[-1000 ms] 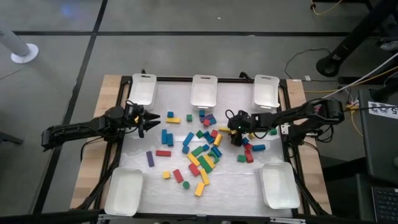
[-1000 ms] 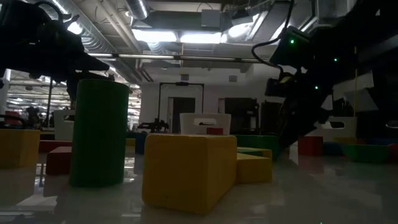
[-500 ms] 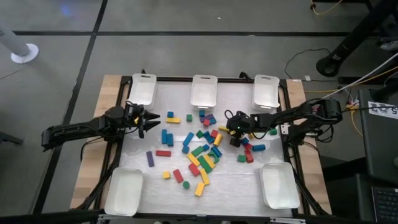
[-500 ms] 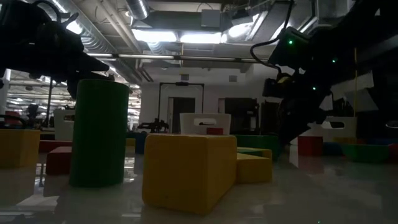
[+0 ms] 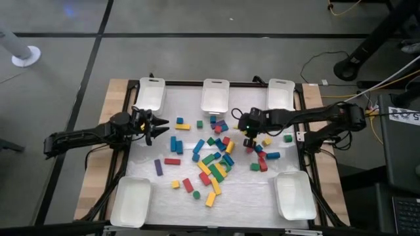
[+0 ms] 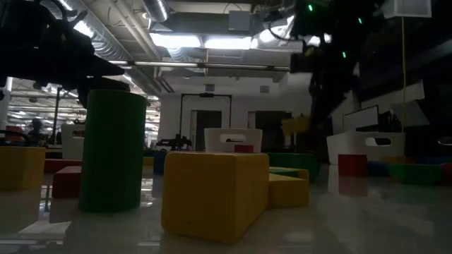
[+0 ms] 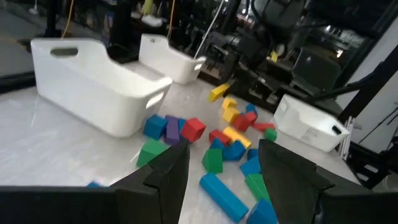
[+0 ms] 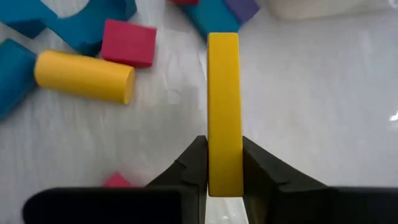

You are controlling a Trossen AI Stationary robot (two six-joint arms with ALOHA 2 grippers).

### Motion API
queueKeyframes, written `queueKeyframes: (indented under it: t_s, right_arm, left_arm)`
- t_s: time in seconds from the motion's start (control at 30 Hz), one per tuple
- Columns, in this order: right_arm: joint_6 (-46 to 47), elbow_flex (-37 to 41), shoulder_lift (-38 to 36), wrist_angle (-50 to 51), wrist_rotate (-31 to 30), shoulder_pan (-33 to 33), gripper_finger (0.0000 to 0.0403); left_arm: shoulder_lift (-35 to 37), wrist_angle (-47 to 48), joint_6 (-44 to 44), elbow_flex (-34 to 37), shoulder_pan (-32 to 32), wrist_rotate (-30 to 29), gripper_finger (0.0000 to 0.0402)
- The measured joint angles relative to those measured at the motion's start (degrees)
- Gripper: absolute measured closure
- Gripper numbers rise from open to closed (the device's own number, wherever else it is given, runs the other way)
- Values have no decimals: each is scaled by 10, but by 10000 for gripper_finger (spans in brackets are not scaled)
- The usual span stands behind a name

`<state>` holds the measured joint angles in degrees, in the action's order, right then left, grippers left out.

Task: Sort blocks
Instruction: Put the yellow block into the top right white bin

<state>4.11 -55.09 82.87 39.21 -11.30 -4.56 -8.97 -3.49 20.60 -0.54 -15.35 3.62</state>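
Blocks lie scattered across the middle of the table in the high view. Right gripper is clamped on a yellow bar, lifted above the pile right of centre. Left gripper waits at left, fingers spread, holding nothing.

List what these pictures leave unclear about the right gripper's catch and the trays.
- Yellow block in the right gripper: in the high view it is too small to show its shape.
- Near-right tray: no contents can be made out from above.
- Low view: a big yellow block up close blocks most of the pile.
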Motion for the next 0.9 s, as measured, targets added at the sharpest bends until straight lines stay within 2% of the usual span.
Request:
queueKeyframes:
  t_s: [0.17,0.3,0.57,0.7,0.9]
  right_arm:
    - [-25,-90,0,111,-27,0,343]
    - [-27,-146,0,199,-74,0,338]
    - [-29,-182,-12,310,-148,-8,342]
    - [-24,-181,-33,361,-170,-50,340]
    - [-49,-164,-99,363,-172,-154,340]
  left_arm:
    - [0,-4,-15,0,0,0,219]
    - [0,-4,-13,0,0,0,219]
    - [0,-6,-8,0,0,-3,219]
    - [0,-6,7,0,0,-9,219]
    - [-3,-7,43,0,0,-12,219]
